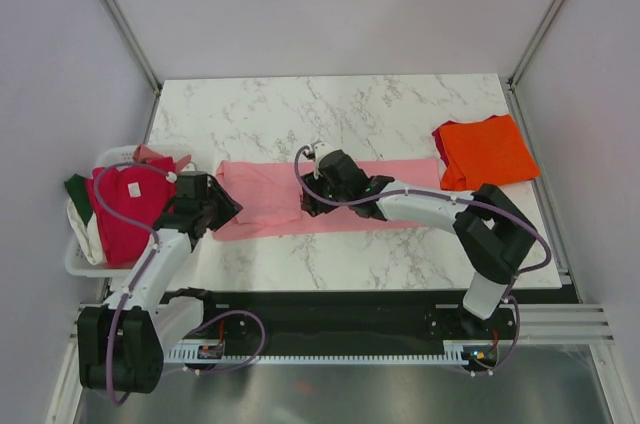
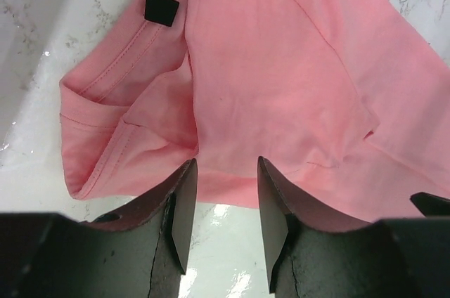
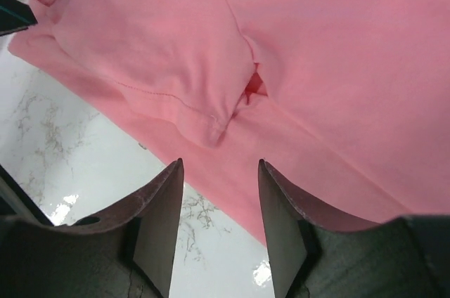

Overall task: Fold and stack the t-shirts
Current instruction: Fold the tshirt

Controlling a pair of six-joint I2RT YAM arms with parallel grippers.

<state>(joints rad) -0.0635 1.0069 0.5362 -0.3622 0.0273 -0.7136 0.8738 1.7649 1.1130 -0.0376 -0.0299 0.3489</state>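
Looking down, you see the pink t-shirt (image 1: 270, 199) lying as a long strip across the marble table (image 1: 300, 114). Your left gripper (image 2: 226, 171) stands spread at its left end and your right gripper (image 3: 220, 171) spread above its middle, neither pinching cloth. 1 orange t-shirt (image 1: 484, 151) lies folded at the far right.

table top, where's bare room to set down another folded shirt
Widest bare patch: the far marble table between its back edge, the pink shirt and the orange shirt. A narrower strip runs between the pink shirt and the near edge. The left side is crowded by the basket.
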